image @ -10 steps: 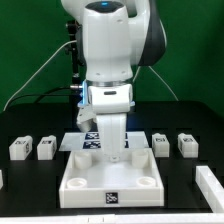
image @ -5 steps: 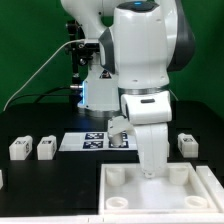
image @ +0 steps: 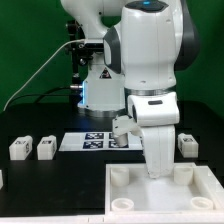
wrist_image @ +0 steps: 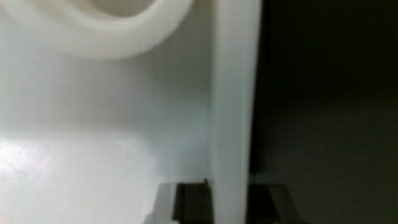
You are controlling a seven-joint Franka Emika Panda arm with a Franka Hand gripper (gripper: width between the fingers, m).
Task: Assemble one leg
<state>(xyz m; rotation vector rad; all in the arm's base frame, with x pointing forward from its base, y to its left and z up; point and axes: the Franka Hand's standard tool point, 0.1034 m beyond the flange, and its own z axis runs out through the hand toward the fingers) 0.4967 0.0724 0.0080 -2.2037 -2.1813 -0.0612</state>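
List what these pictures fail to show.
Exterior view: the white panel is cut off by the bottom and right edges.
Exterior view: the arm covers part of the marker board; the hand has its fingertips lost against the panel.
Exterior view: the leftmost leg has a tag too small to read.
Wrist view: blurred close-up of the panel's rim; no leg shows.

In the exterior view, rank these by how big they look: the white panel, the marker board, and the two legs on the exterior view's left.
1. white panel, largest, though nearest the camera.
2. marker board.
3. far-left leg and second leg: they look alike, so unranked.
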